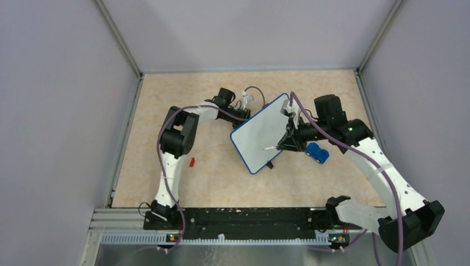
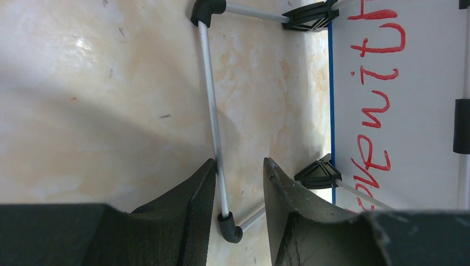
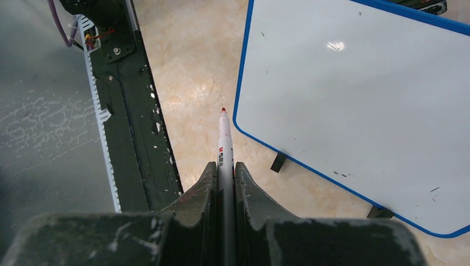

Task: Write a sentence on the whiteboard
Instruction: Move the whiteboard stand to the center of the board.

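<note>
The whiteboard (image 1: 260, 133) stands tilted at mid-table, white with a blue rim. In the right wrist view its front face (image 3: 354, 94) is blank but for a few dark specks. In the left wrist view the rear face (image 2: 421, 111) carries red handwritten letters (image 2: 377, 83); I cannot tell if they are the sentence. My right gripper (image 3: 225, 166) is shut on a white marker (image 3: 224, 138), whose red tip is just off the board's lower corner. My left gripper (image 2: 239, 166) is behind the board with its jaws open. The stand's thin metal rod (image 2: 213, 111) runs between them, close to the left finger.
A blue toy car (image 1: 317, 152) sits right of the board, beside my right gripper (image 1: 285, 145). A small red cap (image 1: 192, 162) lies on the table near the left arm. The black rail (image 3: 133, 111) runs along the near edge. Grey walls enclose the table.
</note>
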Available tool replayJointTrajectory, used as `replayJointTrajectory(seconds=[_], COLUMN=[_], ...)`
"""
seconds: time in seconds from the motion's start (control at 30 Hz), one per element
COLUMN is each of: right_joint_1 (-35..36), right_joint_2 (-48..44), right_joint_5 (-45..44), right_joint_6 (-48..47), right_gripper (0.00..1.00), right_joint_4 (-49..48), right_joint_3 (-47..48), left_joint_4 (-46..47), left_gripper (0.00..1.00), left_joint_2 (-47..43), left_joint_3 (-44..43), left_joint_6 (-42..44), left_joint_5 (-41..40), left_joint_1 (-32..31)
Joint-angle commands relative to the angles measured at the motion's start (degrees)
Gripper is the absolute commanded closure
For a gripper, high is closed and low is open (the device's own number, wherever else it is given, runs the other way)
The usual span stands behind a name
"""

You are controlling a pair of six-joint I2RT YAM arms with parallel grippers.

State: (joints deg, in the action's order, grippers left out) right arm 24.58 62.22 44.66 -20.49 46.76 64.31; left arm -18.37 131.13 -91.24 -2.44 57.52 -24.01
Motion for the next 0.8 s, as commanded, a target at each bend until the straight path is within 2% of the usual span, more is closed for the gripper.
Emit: replayJointTrajectory(seconds=[0.0, 0.33, 0.77], right_joint_1=[-0.1, -0.1, -0.1], right_joint_2=[-1.2, -1.4, -2.0], right_joint_5=[1.0, 1.9, 1.6], right_joint_6=[-1.0, -1.1, -1.4], right_gripper=[1.00, 1.00, 1.00], right_joint_4=[-0.4, -0.2, 0.4], right_joint_3=[2.3, 1.9, 1.3], left_joint_4=[-1.4, -2.5, -6.4], left_gripper=[0.57, 0.57, 0.51], left_joint_2=[-1.9, -2.4, 0.4], left_joint_3=[3.5, 4.0, -1.9], left_joint_6=[1.5, 3.9, 6.3], left_joint_5=[-2.1, -2.2, -1.3], left_joint_1=[-1.7, -4.4, -6.7])
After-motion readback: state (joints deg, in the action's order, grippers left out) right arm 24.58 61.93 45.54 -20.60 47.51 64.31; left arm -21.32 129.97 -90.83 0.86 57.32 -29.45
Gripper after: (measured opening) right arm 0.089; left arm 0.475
